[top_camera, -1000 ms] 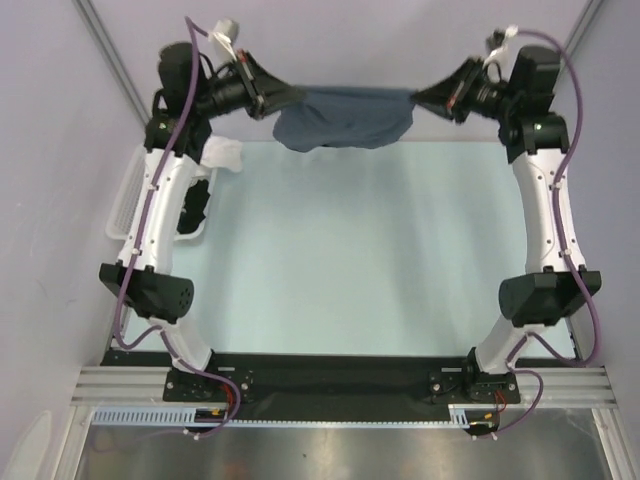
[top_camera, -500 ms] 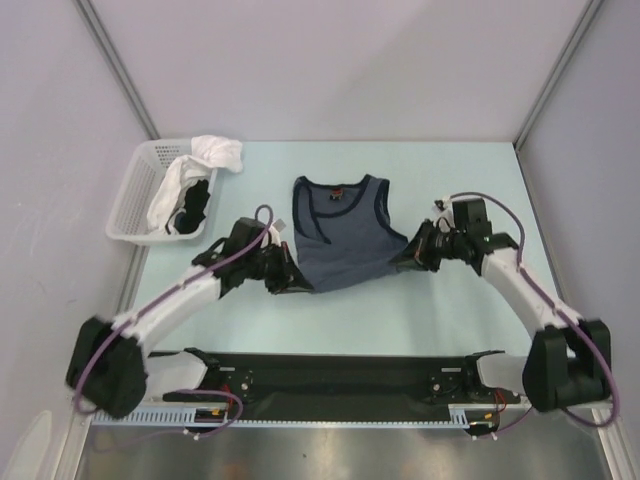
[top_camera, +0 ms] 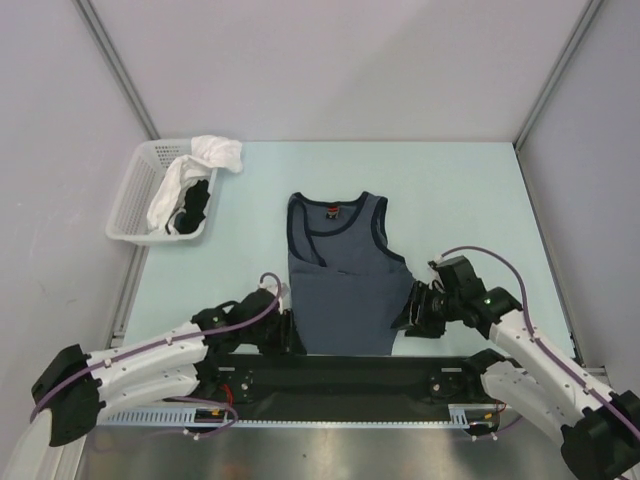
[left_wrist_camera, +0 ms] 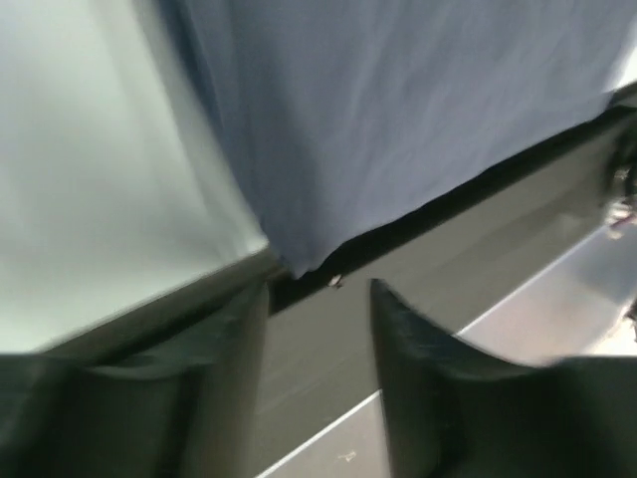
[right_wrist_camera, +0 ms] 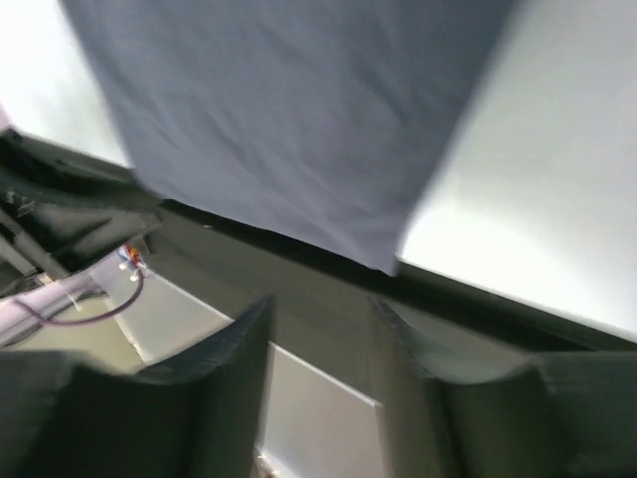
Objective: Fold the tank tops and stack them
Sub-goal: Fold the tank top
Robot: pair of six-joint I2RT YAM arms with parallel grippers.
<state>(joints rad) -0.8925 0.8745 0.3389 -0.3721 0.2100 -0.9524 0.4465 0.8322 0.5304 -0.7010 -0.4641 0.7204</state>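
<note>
At the hem corners of the slate-blue tank top (top_camera: 345,295), spread flat on the table (top_camera: 480,200) with straps pointing away, I have the left gripper (top_camera: 292,335) and right gripper (top_camera: 405,321), the left one closer, both parted and empty.

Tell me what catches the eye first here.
The blue tank top lies spread flat mid-table, hem at the near edge. The left gripper and right gripper sit open at its bottom corners. A basket far left holds a white cloth and a black cloth.
</note>
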